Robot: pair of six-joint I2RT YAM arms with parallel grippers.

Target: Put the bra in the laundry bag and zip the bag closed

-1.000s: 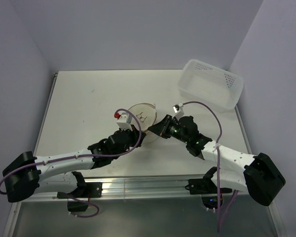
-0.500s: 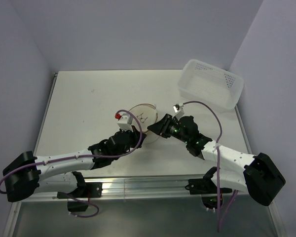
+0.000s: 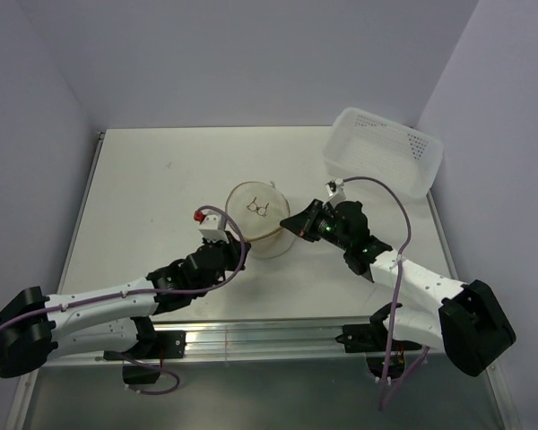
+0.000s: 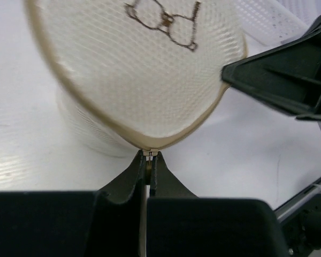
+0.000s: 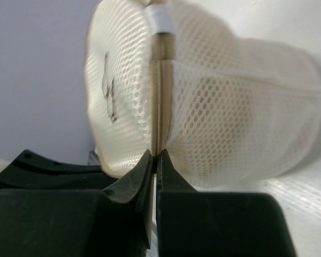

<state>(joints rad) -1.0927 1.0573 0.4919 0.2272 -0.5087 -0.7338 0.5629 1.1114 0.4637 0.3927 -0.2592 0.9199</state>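
Note:
The laundry bag [image 3: 258, 218] is a round cream mesh pouch standing mid-table, its flat lid with a small dark marking facing up. My left gripper [image 3: 236, 242] is at its near-left rim, shut on a small metal zip pull [image 4: 150, 153] at the lid's edge. My right gripper [image 3: 290, 226] is at its right side, shut on the bag's zip seam [image 5: 159, 144]. The bag [image 4: 144, 69] fills the left wrist view, and in the right wrist view the bag [image 5: 230, 123] lies sideways with the zip teeth closed. The bra is hidden.
A white perforated plastic basket [image 3: 383, 150] stands at the back right, near the right wall. The right arm's black gripper [image 4: 289, 80] shows at the right of the left wrist view. Purple-grey walls close in the table on three sides.
Both grippers have shifted with the bag. The left gripper has drawn back to the near left along the rim, the bag now stands more upright, and the right gripper sits slightly farther back.

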